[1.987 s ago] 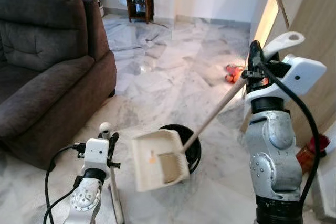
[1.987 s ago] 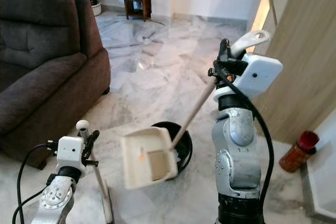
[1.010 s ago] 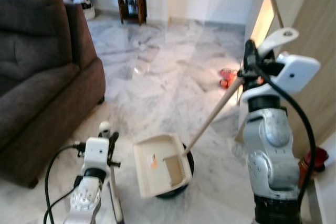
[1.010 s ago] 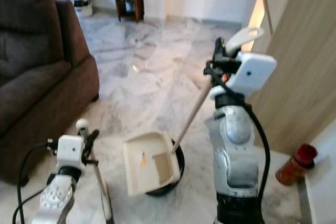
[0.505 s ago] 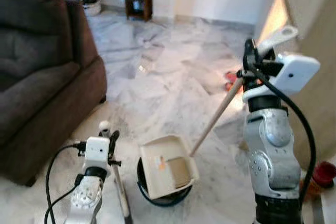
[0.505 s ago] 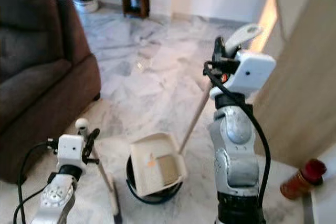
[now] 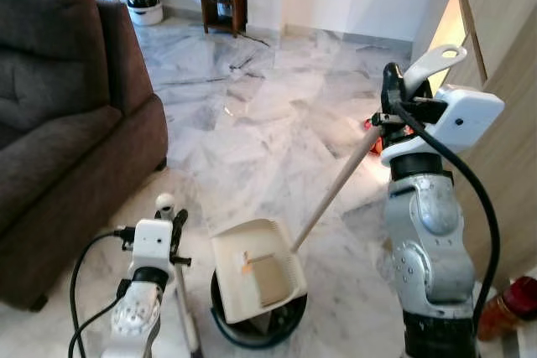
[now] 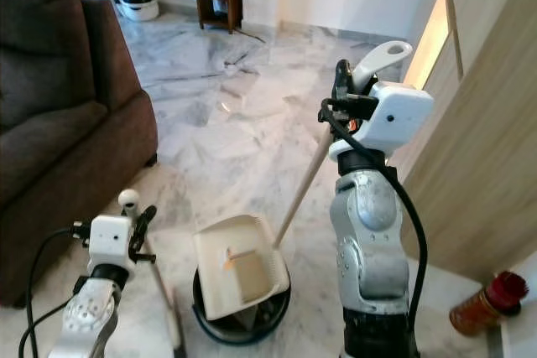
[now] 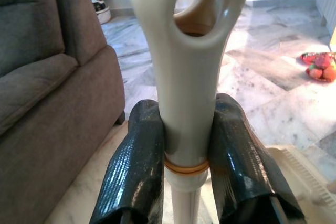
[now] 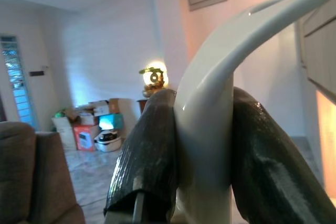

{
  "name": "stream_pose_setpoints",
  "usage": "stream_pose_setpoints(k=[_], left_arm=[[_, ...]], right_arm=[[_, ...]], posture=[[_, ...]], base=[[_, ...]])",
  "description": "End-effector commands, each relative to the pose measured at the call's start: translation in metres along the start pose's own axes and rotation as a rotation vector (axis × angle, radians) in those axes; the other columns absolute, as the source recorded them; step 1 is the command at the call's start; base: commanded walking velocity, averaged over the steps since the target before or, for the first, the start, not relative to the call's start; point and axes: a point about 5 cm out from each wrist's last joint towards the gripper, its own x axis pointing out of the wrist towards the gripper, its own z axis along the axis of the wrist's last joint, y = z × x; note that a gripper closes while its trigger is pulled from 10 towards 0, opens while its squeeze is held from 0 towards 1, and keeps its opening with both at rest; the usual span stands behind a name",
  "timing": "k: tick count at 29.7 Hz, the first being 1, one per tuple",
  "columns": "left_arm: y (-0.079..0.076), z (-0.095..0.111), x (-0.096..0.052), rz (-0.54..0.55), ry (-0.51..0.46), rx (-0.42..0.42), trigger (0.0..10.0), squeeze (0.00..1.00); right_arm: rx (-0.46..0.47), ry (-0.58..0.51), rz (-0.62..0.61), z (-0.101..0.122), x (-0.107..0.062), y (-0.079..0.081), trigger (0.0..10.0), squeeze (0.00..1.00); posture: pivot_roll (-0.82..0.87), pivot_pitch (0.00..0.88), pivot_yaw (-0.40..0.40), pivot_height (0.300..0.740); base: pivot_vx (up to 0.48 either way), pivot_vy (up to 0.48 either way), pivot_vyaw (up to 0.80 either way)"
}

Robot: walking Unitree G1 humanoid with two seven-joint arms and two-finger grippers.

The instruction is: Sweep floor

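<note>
A cream dustpan (image 7: 252,270) hangs tilted over a black round bin (image 7: 256,329) on the marble floor, with a brown scrap and an orange bit lying in it. Its long cream handle (image 7: 336,190) rises to my right gripper (image 7: 391,94), which is shut on the curved top of the handle (image 10: 210,103). Low on the left, my left gripper (image 7: 174,222) is shut on the white broom handle (image 9: 188,77), just under its hanging hole. The broom stick (image 7: 186,312) runs down beside the bin, and its head is out of the picture.
A dark brown sofa (image 7: 59,115) takes up the left side. A wooden cabinet wall (image 7: 503,64) stands close on the right, with a red-capped jar (image 7: 513,308) at its foot. Red and orange items (image 9: 317,65) lie on the floor beyond. Open marble floor stretches ahead.
The view has shifted a little as the robot moved. The dustpan, earlier in front of the bin, now hangs over its mouth. Both grippers keep their hold.
</note>
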Motion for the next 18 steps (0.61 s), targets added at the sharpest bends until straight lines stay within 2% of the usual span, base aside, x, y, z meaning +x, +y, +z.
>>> stream_pose_setpoints(k=[1,13,18], left_arm=[[0.0,0.008,0.003,-0.002,-0.044,0.018,10.0,0.0],[0.0,0.009,0.003,-0.007,-0.048,0.022,10.0,0.0],[0.0,0.009,0.003,-0.007,-0.048,0.024,10.0,0.0]], right_arm=[[0.047,-0.065,0.001,0.014,0.002,0.001,10.0,0.0],[0.067,-0.066,0.018,0.012,0.0,0.01,10.0,0.0],[0.026,-0.114,0.068,0.018,-0.001,0.021,10.0,0.0]], posture=[[0.16,0.046,0.016,0.74],[0.16,0.047,0.021,0.74],[0.16,0.039,0.025,0.74]], base=[[0.0,0.0,0.0],[0.0,0.0,0.0],[0.0,0.0,0.0]])
